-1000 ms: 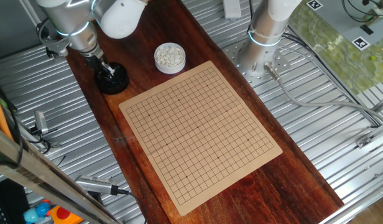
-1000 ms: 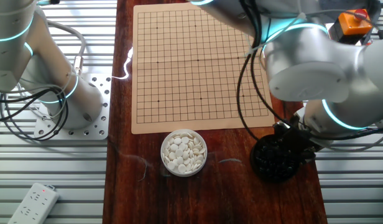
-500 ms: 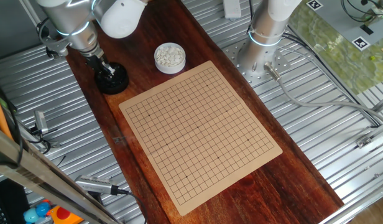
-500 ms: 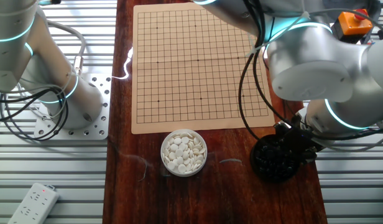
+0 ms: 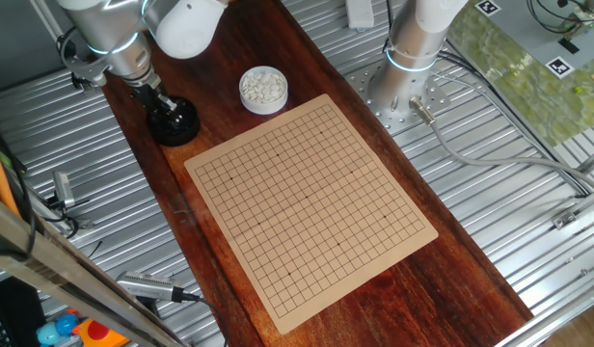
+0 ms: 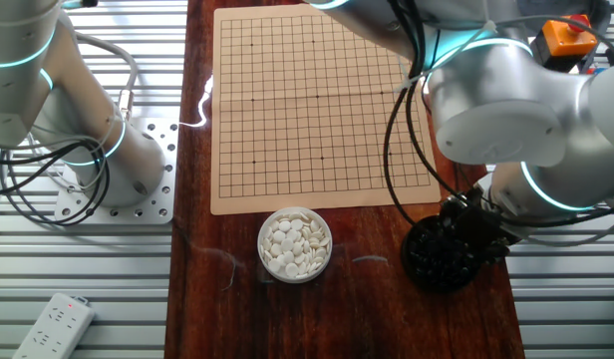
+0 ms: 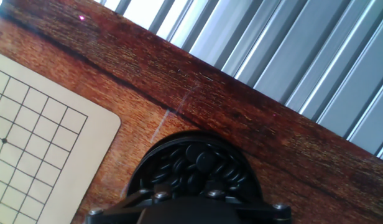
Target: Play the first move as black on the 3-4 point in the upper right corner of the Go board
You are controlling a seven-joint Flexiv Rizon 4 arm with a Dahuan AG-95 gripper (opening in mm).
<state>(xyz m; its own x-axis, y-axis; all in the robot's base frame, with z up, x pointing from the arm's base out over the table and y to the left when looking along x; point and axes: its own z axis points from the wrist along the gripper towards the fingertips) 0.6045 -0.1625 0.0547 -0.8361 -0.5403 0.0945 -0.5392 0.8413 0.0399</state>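
The tan gridded board [image 5: 307, 198] lies on the dark wooden tabletop and carries no stones; it also shows in the other fixed view [image 6: 317, 100] and, as one corner, in the hand view [image 7: 30, 124]. The black stones [image 7: 194, 165] fill a round black bowl [image 5: 181, 127] beside the board's corner. My gripper [image 5: 160, 108] reaches down into that bowl; it also shows in the other fixed view [image 6: 468, 231]. Its fingertips are hidden among the stones, so I cannot tell whether they are open or shut, or whether they hold a stone.
A white bowl of white stones [image 5: 263, 88] stands next to the board's edge, also in the other fixed view [image 6: 295, 244]. A second arm's base [image 5: 403, 82] stands on the ribbed metal surface beside the tabletop. A power strip [image 6: 53, 324] lies near it.
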